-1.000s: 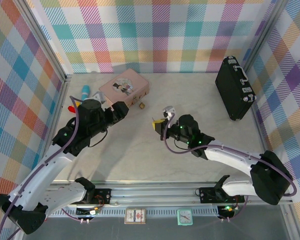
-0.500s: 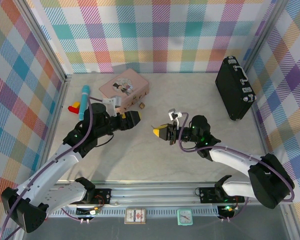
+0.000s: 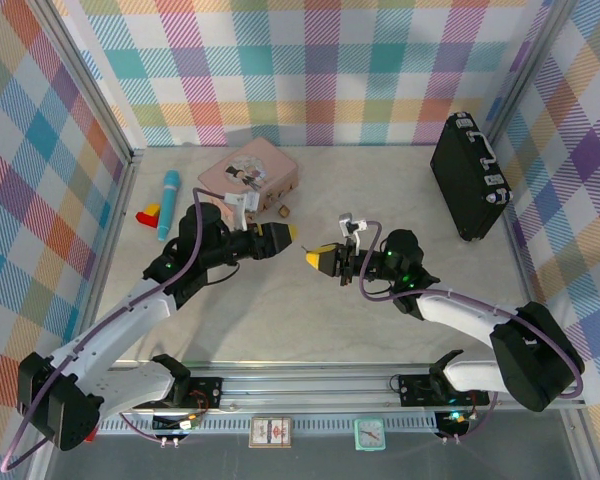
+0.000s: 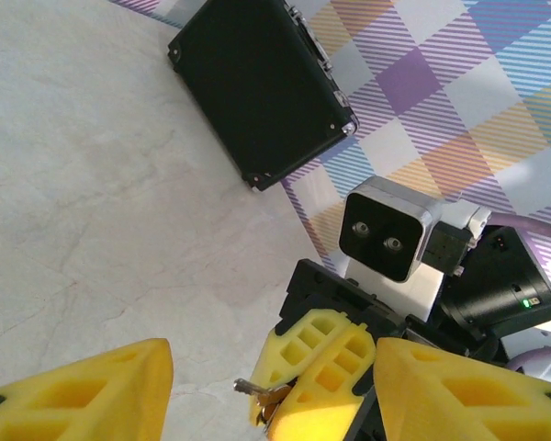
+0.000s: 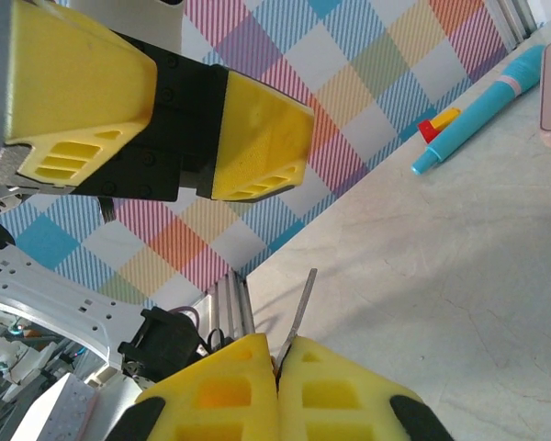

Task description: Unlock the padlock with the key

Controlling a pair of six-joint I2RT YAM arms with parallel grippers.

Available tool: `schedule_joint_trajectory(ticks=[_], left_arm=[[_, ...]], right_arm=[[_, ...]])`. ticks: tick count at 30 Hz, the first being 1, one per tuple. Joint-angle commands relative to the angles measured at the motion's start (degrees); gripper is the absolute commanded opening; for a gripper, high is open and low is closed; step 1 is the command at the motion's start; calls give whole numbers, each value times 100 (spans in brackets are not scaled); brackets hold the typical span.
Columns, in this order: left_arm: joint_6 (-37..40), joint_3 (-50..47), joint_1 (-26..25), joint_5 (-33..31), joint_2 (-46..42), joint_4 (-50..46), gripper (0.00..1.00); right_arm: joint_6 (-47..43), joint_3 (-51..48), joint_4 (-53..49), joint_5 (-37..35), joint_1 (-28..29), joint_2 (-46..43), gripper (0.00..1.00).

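**Key's in the pincer, padlock's loose by the tin**

Our right pincer is squeezed together on the key. The thin blade pokes out past the yellow tips, aimed at the other arm. We reckon it's gripped by the head like that so the blade stays free for a keyhole.

The left pincer hovers just opposite, above the counter, spread apart and holding nothing. Our guess is it's meant to take over the key.

The padlock lies on the counter just beside the near corner of the pink tin. It's close to the left pincer but not touching it, so nothing is unlocked yet.

The tin has its lid on, and the black case by the right wall is closed, so we can't tell what's inside either.
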State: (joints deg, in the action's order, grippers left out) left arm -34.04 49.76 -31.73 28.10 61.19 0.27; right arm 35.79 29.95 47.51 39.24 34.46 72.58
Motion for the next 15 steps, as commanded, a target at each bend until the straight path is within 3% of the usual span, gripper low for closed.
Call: schedule_joint_trajectory(ticks=[1,15], left_arm=[[-141,8,31,211,187,309,54],[-231,214,-281,637,799,649,43]], right_arm=[[-21,81,96,52,-36,-113,0],[176,330,426,36,-44,82,0]])
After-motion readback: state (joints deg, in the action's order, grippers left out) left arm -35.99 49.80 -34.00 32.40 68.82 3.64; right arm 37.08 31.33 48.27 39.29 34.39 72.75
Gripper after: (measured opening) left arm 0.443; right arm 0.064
